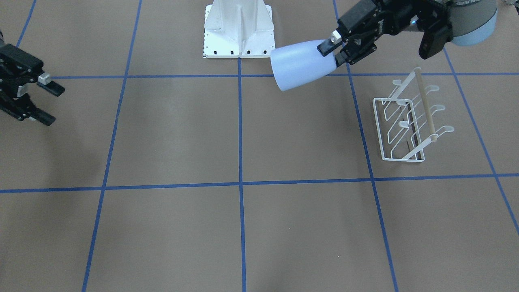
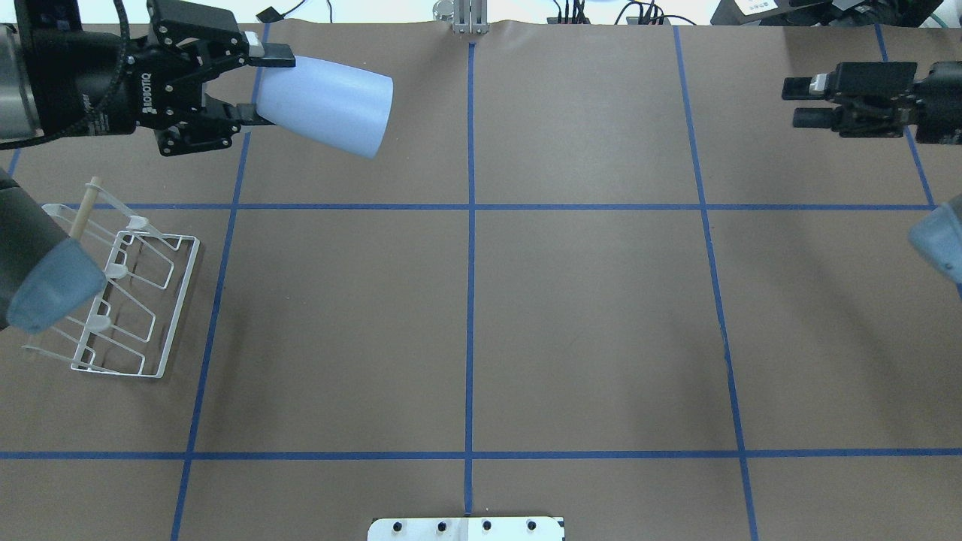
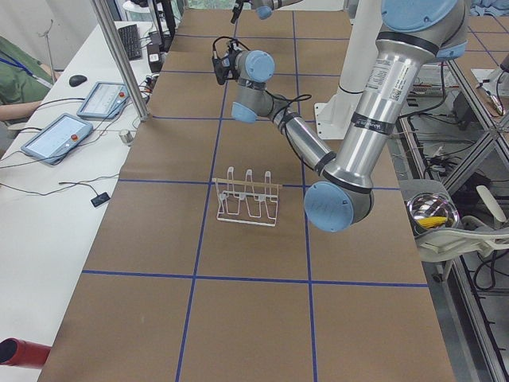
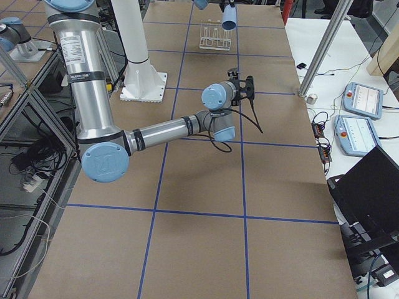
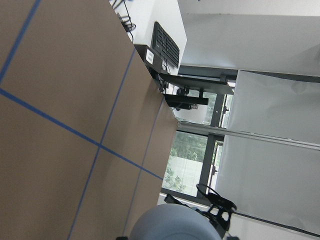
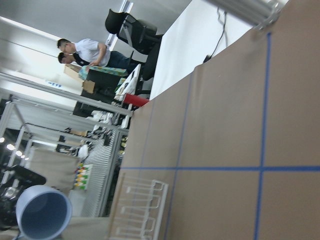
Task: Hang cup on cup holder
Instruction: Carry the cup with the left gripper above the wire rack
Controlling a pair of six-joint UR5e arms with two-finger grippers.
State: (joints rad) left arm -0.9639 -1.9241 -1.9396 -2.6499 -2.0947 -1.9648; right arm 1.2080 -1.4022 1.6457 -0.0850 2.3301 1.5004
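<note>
Left gripper [image 2: 263,84] pinching cup [image 2: 331,105] base, aloft, well apart from cup holder [image 2: 128,300]; right gripper [image 2: 791,103] spread.

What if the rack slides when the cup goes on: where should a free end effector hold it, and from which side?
Probably the pale top bar of the rack, near one end, coming down from above to straddle it. It is straight and raised, its ends poke past the wires, and prongs crowd its middle. The base frame lies flat on the table.
</note>
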